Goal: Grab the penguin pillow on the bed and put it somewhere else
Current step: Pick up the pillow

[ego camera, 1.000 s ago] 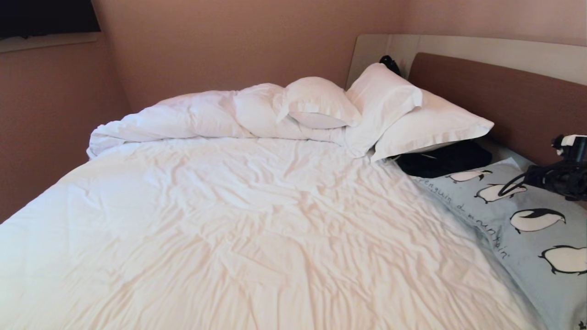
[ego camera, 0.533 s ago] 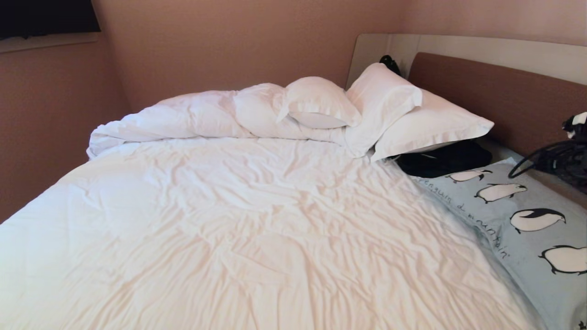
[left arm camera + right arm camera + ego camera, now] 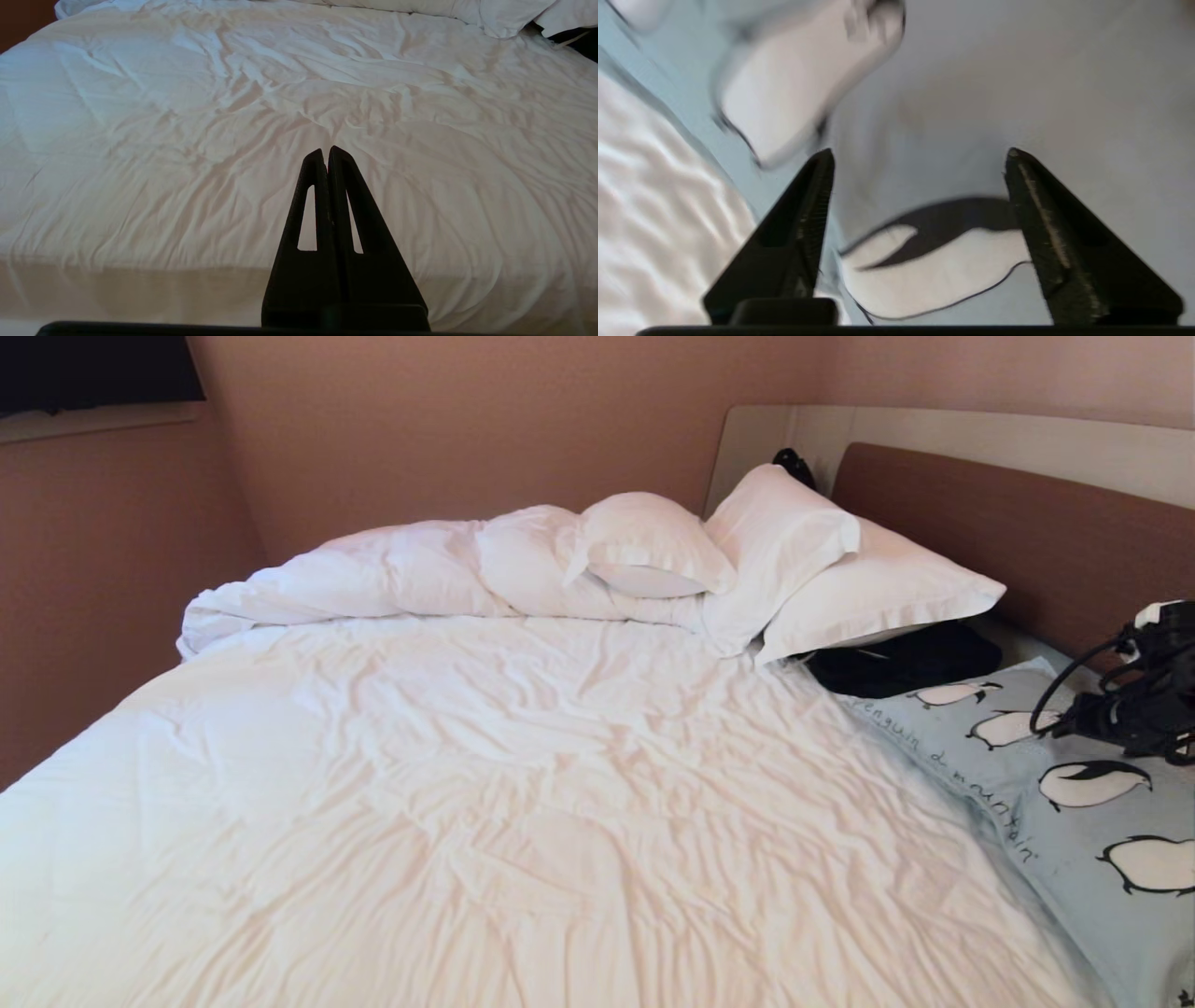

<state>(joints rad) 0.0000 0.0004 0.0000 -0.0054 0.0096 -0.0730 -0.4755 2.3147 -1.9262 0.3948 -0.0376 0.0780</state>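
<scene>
Blue penguin pillow (image 3: 1074,784) is getting cut off at the frame's right edge, lying flat on the bed (image 3: 523,803) by the brown headboard (image 3: 1027,532). Right gripper (image 3: 920,158) is hovering over it, fingers (image 3: 808,219) spread wide, gripping nothing. Left gripper (image 3: 325,151) is sitting closed above the white sheet.

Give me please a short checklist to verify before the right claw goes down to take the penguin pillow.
1. Right claw open: ok, jaws wide apart.
2. Right claw above the penguin pillow: ok, penguin print shows between the jaws.
3. Pillow free of other things: cannot tell; its far end meets the black clothing bundle.
4. Nothing held yet: ok, jaws are empty.
5. Left claw out of the way: ok, shut, over the bare white sheet.
</scene>
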